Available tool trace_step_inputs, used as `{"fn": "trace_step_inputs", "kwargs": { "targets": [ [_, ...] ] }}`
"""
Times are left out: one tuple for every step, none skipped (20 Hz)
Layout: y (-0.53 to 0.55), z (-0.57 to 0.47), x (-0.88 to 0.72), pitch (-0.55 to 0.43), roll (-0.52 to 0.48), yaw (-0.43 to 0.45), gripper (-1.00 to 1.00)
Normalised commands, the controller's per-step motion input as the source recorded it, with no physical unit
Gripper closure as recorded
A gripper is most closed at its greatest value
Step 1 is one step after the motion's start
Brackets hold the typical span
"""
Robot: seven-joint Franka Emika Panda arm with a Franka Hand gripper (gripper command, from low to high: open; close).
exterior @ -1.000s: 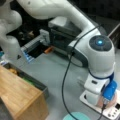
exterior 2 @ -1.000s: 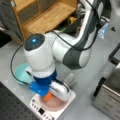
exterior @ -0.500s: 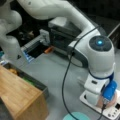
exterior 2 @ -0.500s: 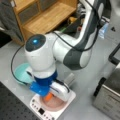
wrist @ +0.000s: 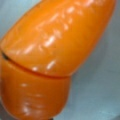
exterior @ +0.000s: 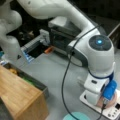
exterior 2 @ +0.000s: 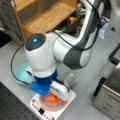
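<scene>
Gripper low over orange piece on the cooktop

Gripper point(exterior 2: 53, 96) is down at the white cooktop point(exterior 2: 68, 100), which lies near the table's edge at a front view's bottom. Beside the cooktop, toward a front view's left, a teal bowl point(exterior 2: 21, 73) lies near it. Wooden shelf point(exterior 2: 47, 17) stands well apart at a front view's top, with open grey table point(exterior 2: 87, 75) between. In a front view a wooden box point(exterior: 20, 95) sits at the left, far from the cooktop point(exterior: 110, 110).

Orange piece point(exterior 2: 51, 98) lies in the round pink pan on the cooktop, directly under the gripper. In the wrist view the orange piece point(wrist: 55, 55) fills almost all the picture; no fingers are visible, so I cannot tell if they are open or closed.
</scene>
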Motion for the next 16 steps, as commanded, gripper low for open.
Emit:
{"fn": "trace_step_inputs", "kwargs": {
  "targets": [
    [0.05,-0.06,-0.21,-0.078,-0.242,-0.021,-1.00],
    [0.05,-0.06,-0.22,-0.075,-0.244,-0.021,-1.00],
    [0.05,-0.05,-0.22,-0.073,-0.247,-0.022,-1.00],
    [0.06,-0.05,-0.22,-0.071,-0.249,-0.022,-1.00],
    [0.07,-0.05,-0.22,-0.067,-0.249,-0.020,-1.00],
    [0.07,-0.04,-0.22,-0.067,-0.250,-0.020,-1.00],
    [0.08,-0.03,-0.22,-0.064,-0.252,-0.019,-1.00],
    [0.08,-0.02,-0.22,-0.065,-0.259,-0.018,-1.00],
    [0.07,-0.02,-0.21,-0.067,-0.266,-0.018,-1.00],
    [0.07,-0.01,-0.21,-0.068,-0.267,-0.019,-1.00],
    [0.06,-0.01,-0.21,-0.069,-0.271,-0.017,-1.00],
    [0.04,-0.01,-0.21,-0.066,-0.259,-0.009,-1.00],
    [0.03,0.00,-0.21,-0.064,-0.256,-0.007,-1.00],
    [0.02,0.00,-0.21,-0.052,-0.209,-0.018,-1.00],
    [0.01,0.01,-0.21,-0.046,-0.181,-0.027,-1.00],
    [0.02,0.03,-0.22,-0.036,-0.192,-0.036,-1.00]
  ]
}}
